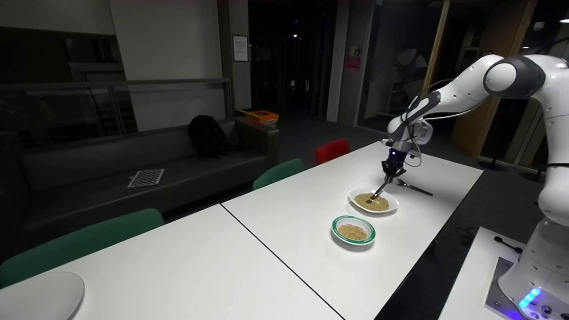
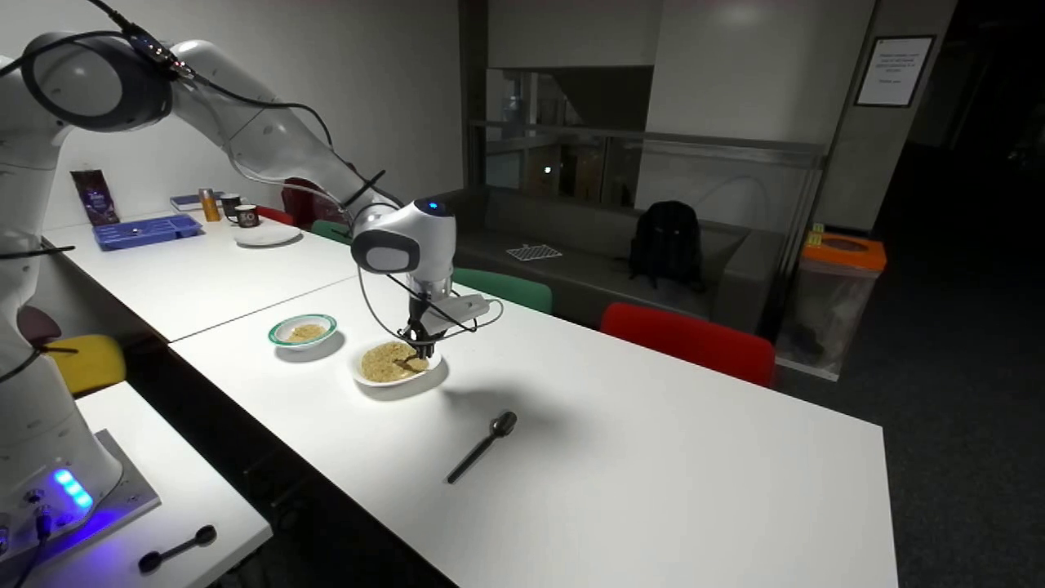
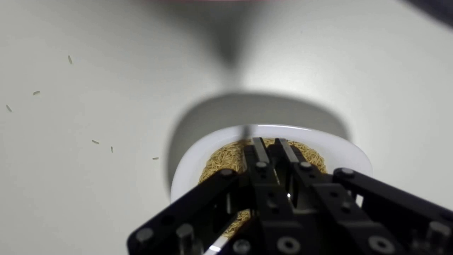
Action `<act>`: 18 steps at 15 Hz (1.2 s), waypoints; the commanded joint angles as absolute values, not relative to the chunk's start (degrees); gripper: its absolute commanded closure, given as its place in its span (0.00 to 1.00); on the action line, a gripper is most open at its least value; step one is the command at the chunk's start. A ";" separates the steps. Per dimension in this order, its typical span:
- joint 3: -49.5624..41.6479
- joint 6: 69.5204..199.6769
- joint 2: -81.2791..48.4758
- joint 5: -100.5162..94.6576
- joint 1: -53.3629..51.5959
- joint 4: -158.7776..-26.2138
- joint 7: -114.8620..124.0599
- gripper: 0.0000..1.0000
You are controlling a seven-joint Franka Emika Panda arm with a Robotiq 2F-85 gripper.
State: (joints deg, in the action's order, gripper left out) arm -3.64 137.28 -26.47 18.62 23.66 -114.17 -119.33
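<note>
Grains (image 3: 226, 156) are held in the white bowl (image 3: 187, 173), which is set upright on the white surface (image 1: 293, 204). The pincer (image 1: 389, 178) is poised above the edge of the white bowl, its jaws clamped around a dark utensil (image 1: 380, 190). The utensil is slanted downward, and its far end is seen over the grains inside the white bowl; whether it is sunk into them cannot be told.

A green-rimmed bowl (image 1: 351, 241) is placed near the white bowl, apart from it, and similar grains (image 1: 353, 232) are contained there. On the opposite side of the white bowl, a dark spoon (image 2: 482, 446) is laid on the surface. Beside the white bowl, several loose grains (image 3: 95, 141) are strewn. Well apart from the white bowl, past the surface's edge, a green chair (image 1: 278, 173) and a red chair (image 1: 333, 151) are lined up.
</note>
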 commanded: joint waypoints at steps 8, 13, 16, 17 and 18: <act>-1.81 134.33 -28.95 23.35 26.78 -110.74 -126.15 0.97; -1.74 132.98 -29.21 23.42 26.83 -110.40 -126.47 0.97; -1.77 132.72 -29.50 23.19 26.65 -110.31 -126.40 0.97; -1.75 132.63 -29.63 23.15 26.65 -110.23 -126.36 0.97; -1.75 132.57 -29.77 23.07 26.65 -110.09 -126.29 0.97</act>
State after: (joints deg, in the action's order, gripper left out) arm -2.55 134.54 -28.70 21.92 25.48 -112.06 -124.38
